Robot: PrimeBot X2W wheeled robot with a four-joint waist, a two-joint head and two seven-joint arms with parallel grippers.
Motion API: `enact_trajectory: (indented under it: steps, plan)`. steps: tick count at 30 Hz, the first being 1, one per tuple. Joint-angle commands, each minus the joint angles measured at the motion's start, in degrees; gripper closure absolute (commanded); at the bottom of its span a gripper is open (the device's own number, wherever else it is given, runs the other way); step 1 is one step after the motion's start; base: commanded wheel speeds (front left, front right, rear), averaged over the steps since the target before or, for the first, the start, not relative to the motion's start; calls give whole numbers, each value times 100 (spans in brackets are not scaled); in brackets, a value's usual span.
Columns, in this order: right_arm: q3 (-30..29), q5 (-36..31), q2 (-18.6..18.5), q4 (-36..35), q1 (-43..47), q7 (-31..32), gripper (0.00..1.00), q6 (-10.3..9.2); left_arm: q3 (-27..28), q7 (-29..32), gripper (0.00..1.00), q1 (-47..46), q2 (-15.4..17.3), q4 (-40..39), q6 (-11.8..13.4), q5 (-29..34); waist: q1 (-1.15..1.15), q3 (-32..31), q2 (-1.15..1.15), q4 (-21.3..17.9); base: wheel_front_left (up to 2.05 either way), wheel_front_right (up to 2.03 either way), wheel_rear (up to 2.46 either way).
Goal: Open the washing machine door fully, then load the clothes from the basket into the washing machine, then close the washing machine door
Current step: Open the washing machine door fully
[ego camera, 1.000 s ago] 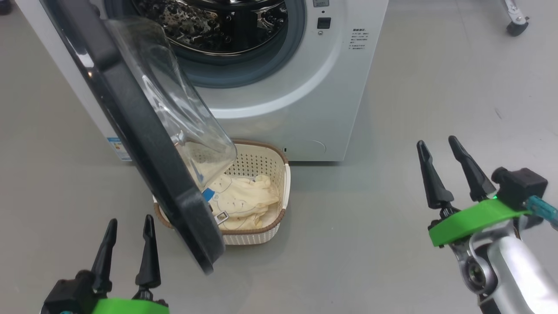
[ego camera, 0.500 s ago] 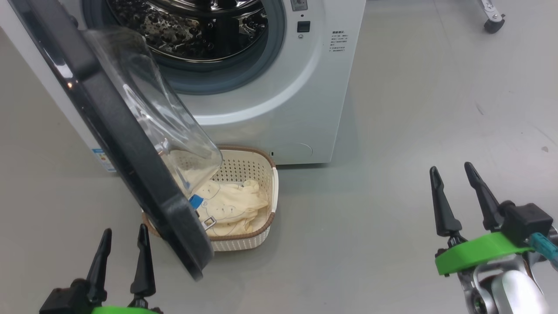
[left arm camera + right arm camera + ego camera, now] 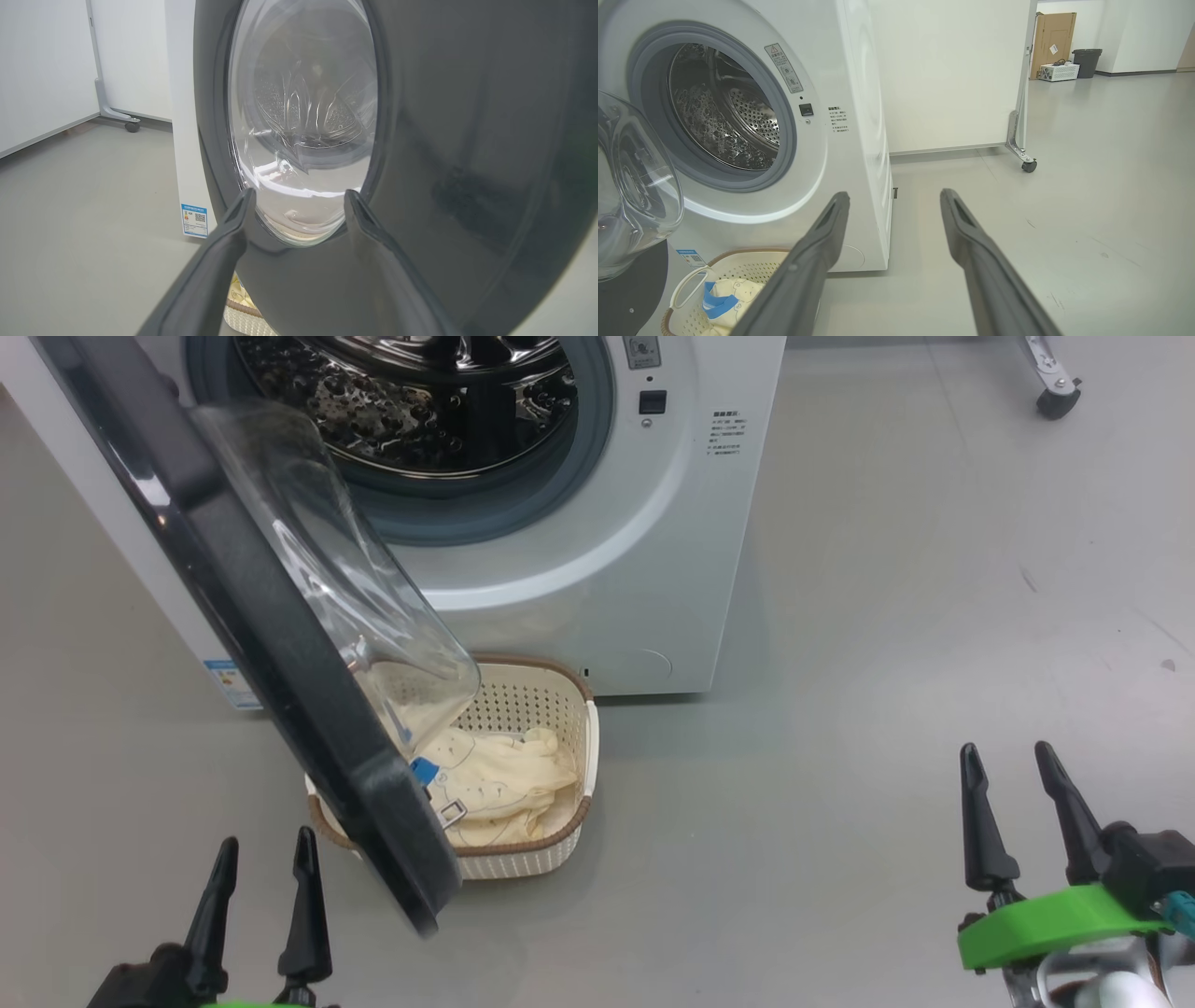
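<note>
Our left gripper (image 3: 266, 840) and right gripper (image 3: 1005, 751) hang spread wide and empty. The door (image 3: 280, 644) stands partly open, overhanging the basket (image 3: 590, 747) of clothes (image 3: 504, 779) in front of the washing machine (image 3: 607, 579). If we reach in now, we could strike the door or tip the basket.

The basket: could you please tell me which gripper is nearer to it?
Left. The left gripper is just left of the basket, the washing machine door between them; the right gripper is far to its right.
</note>
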Motion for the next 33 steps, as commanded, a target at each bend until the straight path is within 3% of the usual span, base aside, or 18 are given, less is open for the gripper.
enact_trajectory:
  steps: [1, 7, 8, 9, 10, 14, 19, 25, 29, 33]
  plan:
    - [73, -57, -30, -190, -100, -54, 0, 21, 233, -39, 0, -96, 66, -159, 2, 46, 0, -7, 0, 8, 0, 0, 0]
    - [53, -50, -18, -165, -71, -54, 0, 21, 236, -39, 0, -87, 58, -141, 2, 51, 0, -13, 0, 34, 0, 0, 0]
    - [57, -50, -17, -164, -72, -54, 0, 21, 229, -39, 27, -84, 57, -132, 2, 43, 0, -15, 0, 37, 0, 0, 0]
    - [57, -50, -16, -164, -72, -54, 0, 21, 218, -39, 75, -80, 57, -116, 2, 33, 0, -19, 0, 40, 0, 0, 0]
    - [59, -49, -15, -165, -71, -54, 0, 21, 210, -39, 100, -79, 60, -103, 2, 24, 0, -19, 0, 43, 0, 0, 0]
    - [52, -51, -13, -172, -65, -54, 0, 21, 258, -39, 100, -79, 57, -47, 2, 4, 0, -17, 0, 62, 0, 0, 0]
    - [14, -53, -11, -182, -37, -54, 0, 21, 704, -39, 100, -195, 9, -103, 2, 9, 0, -26, 0, 118, 0, 0, 0]
    - [-37, -7, -10, -210, 0, -54, 0, 21, 1195, -39, 100, -636, 56, -899, 2, 233, 0, -23, 0, 262, 0, 0, 0]
    - [-56, 9, -10, -211, 28, -54, 0, 21, 1059, -39, 100, -979, 184, -1688, 2, 436, 0, -37, 0, 396, 0, 0, 0]
    - [-71, 27, -10, -206, 55, -54, 0, 21, 580, 145, 100, -1295, 231, -2565, 2, 659, 0, -67, 0, 527, 0, 0, 0]
